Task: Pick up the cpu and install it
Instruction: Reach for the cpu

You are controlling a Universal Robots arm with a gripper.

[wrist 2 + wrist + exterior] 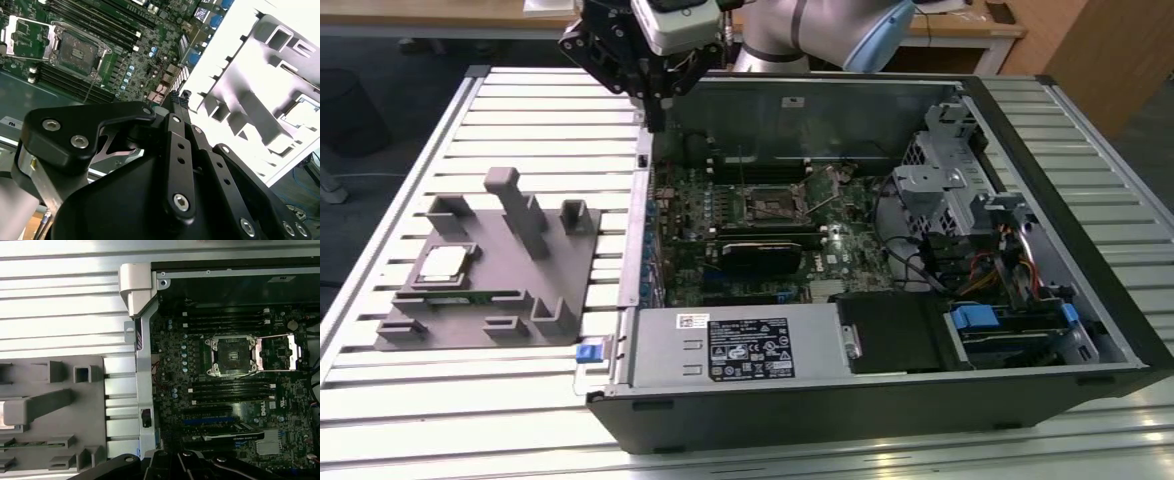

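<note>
While well apart from the cpu (443, 264), the gripper (654, 124) high over the case rim (638, 205), fingers (174, 107) together, empty.

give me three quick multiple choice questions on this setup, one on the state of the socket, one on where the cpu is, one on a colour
1. How is the socket?
A frame open, no chip in it
B frame shut over a chip
C under a cooler

2. Where is the cpu?
A in the socket
B on the grey fixture
C on the power supply

3. What colour is the cpu's top?
A black
B blue
C silvery-white

Answers:
1 A, in the first wrist view the frame is swung aside and the socket's bed is bare.
2 B, it lies flat on the fixture at the exterior view's left.
3 C, it shows pale and metallic against the grey.
</note>
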